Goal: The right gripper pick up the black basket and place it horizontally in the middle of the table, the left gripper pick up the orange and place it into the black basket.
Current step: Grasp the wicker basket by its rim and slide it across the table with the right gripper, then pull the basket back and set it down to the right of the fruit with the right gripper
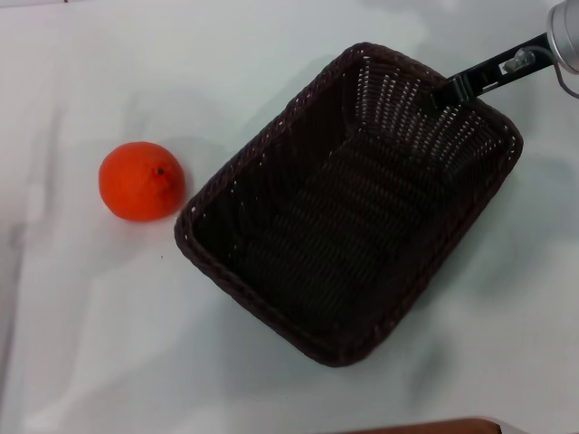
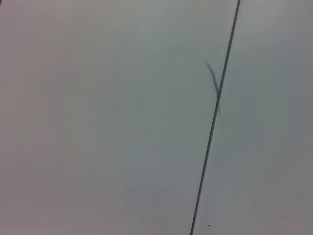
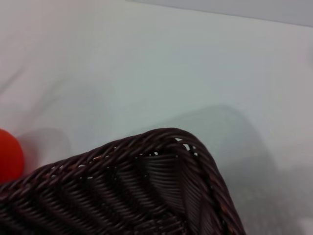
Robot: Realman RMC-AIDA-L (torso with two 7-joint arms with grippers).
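Head view: the black slender right gripper [image 1: 450, 91] is closing on the far rim of the dark woven rectangular wicker basket [image 1: 348, 203], which sits skewed on the white bench [image 1: 90, 316]. The round bright orange [image 1: 141, 181] lies just left of it.

Left wrist view: only bench [image 2: 107, 122]; the left gripper is unseen.

Right wrist view: basket corner [image 3: 146, 196], orange [image 3: 9, 154] beyond.

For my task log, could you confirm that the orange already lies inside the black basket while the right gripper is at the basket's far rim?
Not quite. In the head view the orange lies on the table, outside the black basket and beside its left rim; the basket is empty. The right gripper is indeed at the far rim.
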